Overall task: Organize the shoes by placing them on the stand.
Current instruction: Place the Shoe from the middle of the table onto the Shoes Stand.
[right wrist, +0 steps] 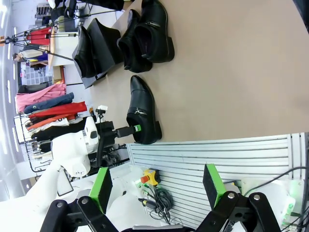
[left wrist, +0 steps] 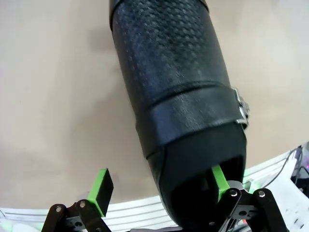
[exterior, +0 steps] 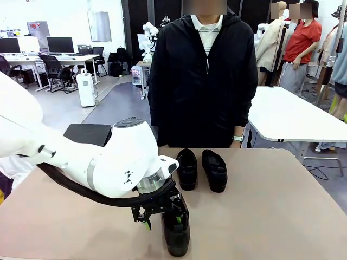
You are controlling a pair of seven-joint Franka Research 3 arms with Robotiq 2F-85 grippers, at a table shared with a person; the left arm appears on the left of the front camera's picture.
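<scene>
Front view, near shoe: one black shoe [exterior: 176, 235] lies on the tabletop [exterior: 282, 206] at the robot's edge, well apart from the stand [exterior: 87, 133]
Left hand: the left hand [exterior: 162, 221] is released, with jaws wide; in the left wrist view one green pad [left wrist: 218, 180] is inside the shoe's opening and the other is outside its wall, so nothing is grasped yet
Far shoes: one far shoe [exterior: 187, 169] and its neighbour [exterior: 214, 171] lie side by side on the tabletop, near the person [exterior: 203, 81]
Stand: low black platform at the far left, partly behind the left arm; one shoe is seen on it
Right hand: the right hand [right wrist: 157, 188] is released and holds nothing, hanging beyond the tabletop's edge
Progress: I judge the task to be under way; one shoe is placed, the next pick is only prepared, and every other shoe I can see is left to move
</scene>
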